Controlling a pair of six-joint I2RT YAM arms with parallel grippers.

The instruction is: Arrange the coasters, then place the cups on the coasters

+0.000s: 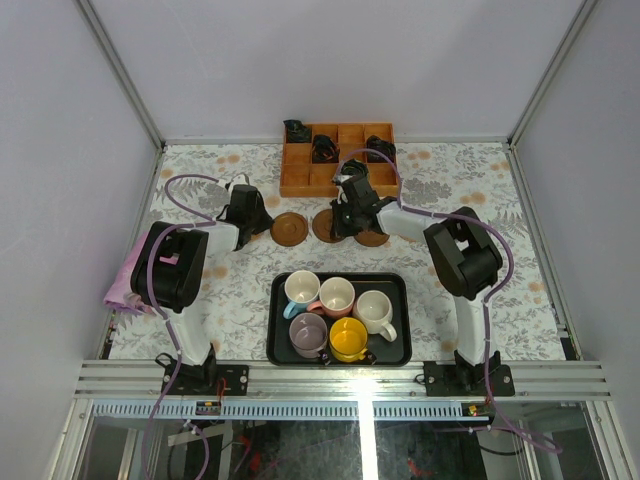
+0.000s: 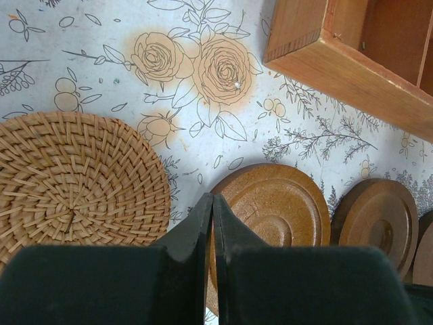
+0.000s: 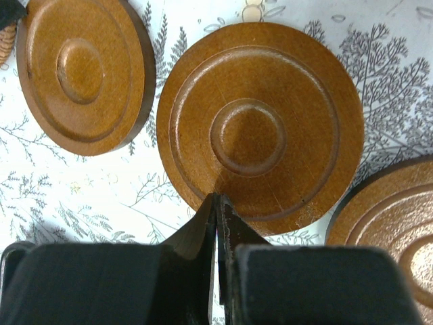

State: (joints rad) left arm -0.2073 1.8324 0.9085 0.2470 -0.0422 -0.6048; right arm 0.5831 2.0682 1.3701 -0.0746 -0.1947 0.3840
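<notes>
Three dark brown coasters lie in a row before the wooden box: left (image 1: 288,228), middle (image 3: 260,125) and right (image 1: 372,238). A tan woven coaster (image 2: 74,179) lies left of them. My left gripper (image 2: 213,198) is shut and empty, its tips between the woven coaster and the left brown coaster (image 2: 277,210). My right gripper (image 3: 217,196) is shut and empty, its tips over the near rim of the middle coaster. Five cups stand on the black tray (image 1: 400,350): light blue (image 1: 300,290), pink (image 1: 335,296), cream (image 1: 373,312), mauve (image 1: 308,335), yellow (image 1: 349,340).
The orange wooden grid box (image 1: 338,158) with dark bundles stands at the back, just behind the coasters. A pink cloth (image 1: 125,290) lies at the table's left edge. The tray sits between the two arm bases.
</notes>
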